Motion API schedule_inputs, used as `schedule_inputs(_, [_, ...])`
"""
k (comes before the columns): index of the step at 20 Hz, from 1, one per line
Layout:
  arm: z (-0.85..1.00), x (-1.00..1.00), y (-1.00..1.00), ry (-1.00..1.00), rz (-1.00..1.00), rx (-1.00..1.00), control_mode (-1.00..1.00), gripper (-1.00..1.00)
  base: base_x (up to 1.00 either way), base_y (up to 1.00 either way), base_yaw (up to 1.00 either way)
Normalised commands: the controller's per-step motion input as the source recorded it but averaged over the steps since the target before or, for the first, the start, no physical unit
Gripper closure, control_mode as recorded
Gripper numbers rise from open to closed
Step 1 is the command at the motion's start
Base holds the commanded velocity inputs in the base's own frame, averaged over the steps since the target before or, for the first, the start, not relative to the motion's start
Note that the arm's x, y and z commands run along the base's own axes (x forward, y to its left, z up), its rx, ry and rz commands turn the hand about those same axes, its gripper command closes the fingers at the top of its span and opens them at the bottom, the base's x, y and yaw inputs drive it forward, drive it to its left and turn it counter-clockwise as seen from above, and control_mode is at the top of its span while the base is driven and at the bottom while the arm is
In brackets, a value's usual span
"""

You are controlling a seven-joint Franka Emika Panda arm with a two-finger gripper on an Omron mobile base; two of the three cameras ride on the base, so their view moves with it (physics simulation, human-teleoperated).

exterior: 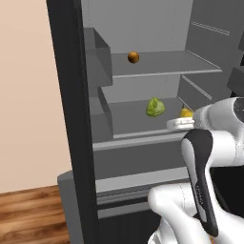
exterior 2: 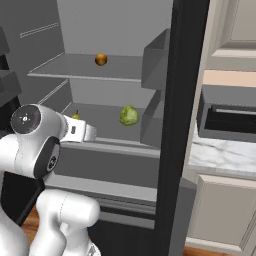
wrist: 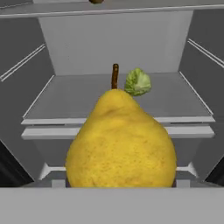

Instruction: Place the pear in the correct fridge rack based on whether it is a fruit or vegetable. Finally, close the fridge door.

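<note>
The pear (wrist: 121, 142) fills the lower middle of the hand view: a yellow, finely dimpled fruit, broad at the base and narrowing to a rounded top, with a short brown stem standing upright. It sits right in front of the hand camera, at the gripper (exterior: 182, 123), but the fingers are hidden behind it, so whether they clamp it cannot be told. In the left base view a bit of yellow pear shows just above the white hand, at the front edge of the lower fridge rack (exterior: 136, 119). A pale green leafy lump (exterior: 155, 107) lies on that rack, farther back. On the upper rack (exterior: 162, 64) sits 1 orange-brown round fruit (exterior: 133, 57). The fridge door (exterior: 71, 114) stands open.
</note>
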Motion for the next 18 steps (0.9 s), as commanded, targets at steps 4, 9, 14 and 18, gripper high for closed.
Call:
schedule_inputs(4, [1.00, -0.08, 0.00, -0.47, 0.00, 0.00, -1.00, 1.00, 0.00, 0.00, 0.00])
schedule_inputs(9, [1.00, 0.07, 0.00, -0.27, -0.03, 0.00, -1.00, 1.00, 0.00, 0.00, 0.00])
schedule_inputs(14, [0.72, 0.61, -0.06, 0.07, -0.03, 0.01, -1.00, 1.00, 0.00, 0.00, 0.00])
schedule_inputs(18, [0.47, 0.90, -0.25, 0.35, 0.00, 0.07, -1.00, 1.00, 0.00, 0.00, 0.00])
